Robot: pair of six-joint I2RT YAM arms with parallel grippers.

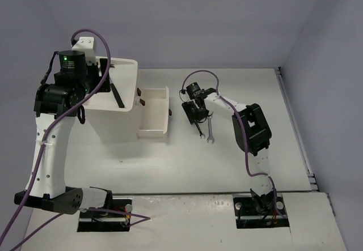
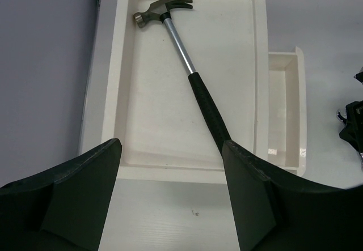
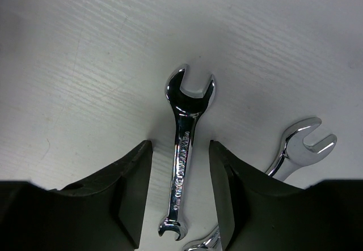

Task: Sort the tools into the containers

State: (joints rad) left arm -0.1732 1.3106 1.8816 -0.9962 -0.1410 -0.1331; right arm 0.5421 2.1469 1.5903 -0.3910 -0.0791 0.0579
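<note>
Overhead view, two downward wrist close-ups

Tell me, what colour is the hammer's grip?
Black; the hammer shows best from the left wrist view.

Glossy chrome-metal wrench (image 3: 182, 154), matt white table (image 3: 85, 64)

1 hammer (image 2: 187, 64), 2 wrenches (image 3: 182, 166), 1 cabinet (image 1: 122, 123) w/ 1 drawer (image 1: 154, 118) pulled out, 2 robot arms (image 1: 48, 143).
</note>
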